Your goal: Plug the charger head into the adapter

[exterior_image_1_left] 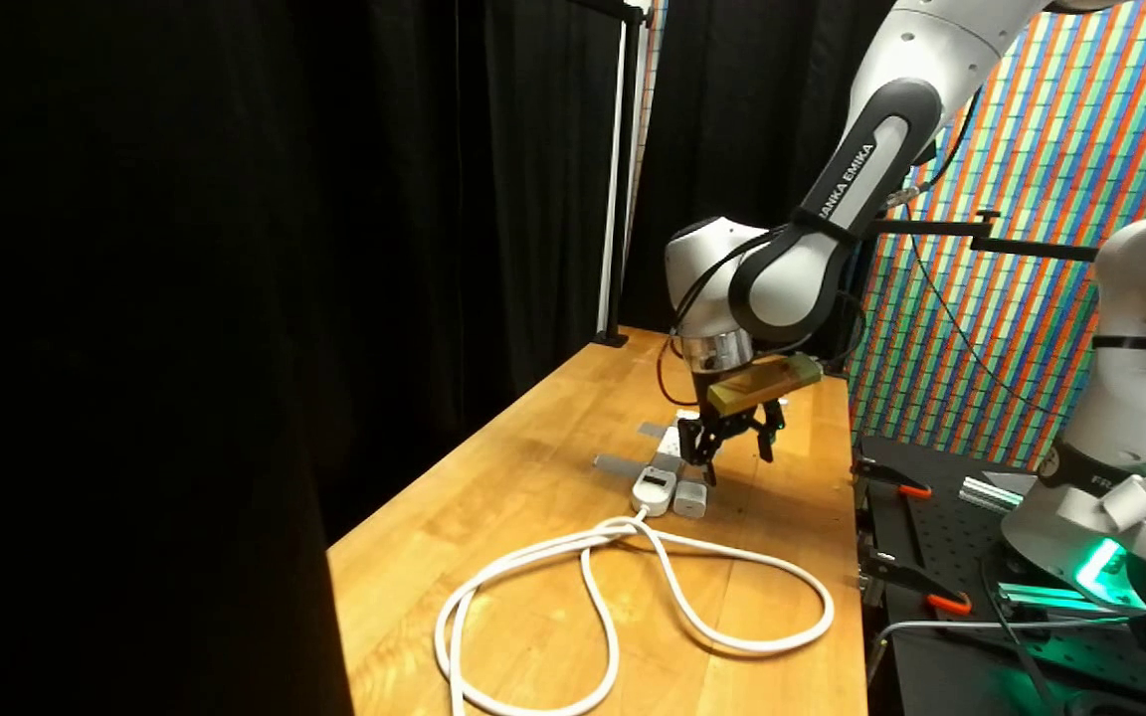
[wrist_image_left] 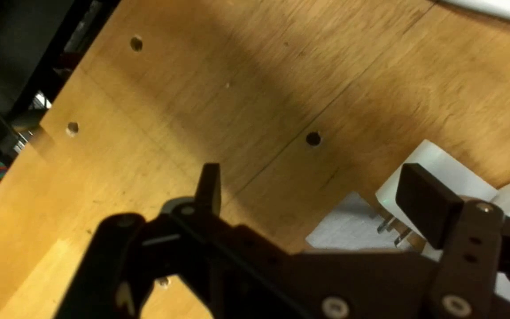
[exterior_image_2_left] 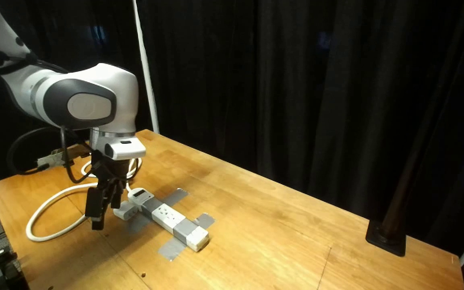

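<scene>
Plainly visible sockets (exterior_image_2_left: 166,212), taped-down adapter (exterior_image_2_left: 198,238), charger head (exterior_image_2_left: 125,210) alongside, claw (wrist_image_left: 311,190) spread.

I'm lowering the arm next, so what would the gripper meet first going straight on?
Probably the tabletop, though one finger overlaps the charger head in the wrist view and might touch it first; depth is unclear.
</scene>
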`<act>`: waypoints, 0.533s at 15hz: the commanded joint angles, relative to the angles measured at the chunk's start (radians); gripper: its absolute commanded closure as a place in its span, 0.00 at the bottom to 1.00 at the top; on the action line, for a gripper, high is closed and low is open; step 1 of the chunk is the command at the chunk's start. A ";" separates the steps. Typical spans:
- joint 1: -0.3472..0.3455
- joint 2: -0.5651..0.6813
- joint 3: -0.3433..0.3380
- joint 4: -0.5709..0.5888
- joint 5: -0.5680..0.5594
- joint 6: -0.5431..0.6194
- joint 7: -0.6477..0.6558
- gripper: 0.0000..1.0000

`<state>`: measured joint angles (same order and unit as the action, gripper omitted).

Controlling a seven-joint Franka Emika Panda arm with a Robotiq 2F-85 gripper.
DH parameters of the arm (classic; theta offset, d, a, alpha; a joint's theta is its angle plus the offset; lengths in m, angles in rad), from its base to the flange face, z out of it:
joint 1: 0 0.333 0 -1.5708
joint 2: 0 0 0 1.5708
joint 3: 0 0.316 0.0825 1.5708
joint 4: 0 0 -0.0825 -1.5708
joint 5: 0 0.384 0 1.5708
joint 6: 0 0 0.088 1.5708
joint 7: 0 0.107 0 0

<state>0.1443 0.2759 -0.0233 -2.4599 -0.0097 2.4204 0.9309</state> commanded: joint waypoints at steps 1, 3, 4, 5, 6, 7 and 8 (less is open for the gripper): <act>0.084 0.048 -0.021 0.039 -0.031 -0.022 0.265 0.00; 0.113 0.050 -0.021 0.039 -0.054 -0.006 0.416 0.00; 0.123 0.046 -0.022 0.036 -0.064 0.001 0.477 0.00; 0.124 0.034 -0.018 0.029 -0.065 0.001 0.515 0.00; 0.130 0.023 -0.021 0.021 -0.078 0.004 0.572 0.00; 0.130 0.020 -0.021 0.019 -0.088 0.008 0.610 0.00; 0.135 0.019 -0.027 0.012 -0.115 0.032 0.663 0.00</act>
<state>0.2586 0.3185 -0.0261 -2.4377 -0.0665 2.4221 1.4598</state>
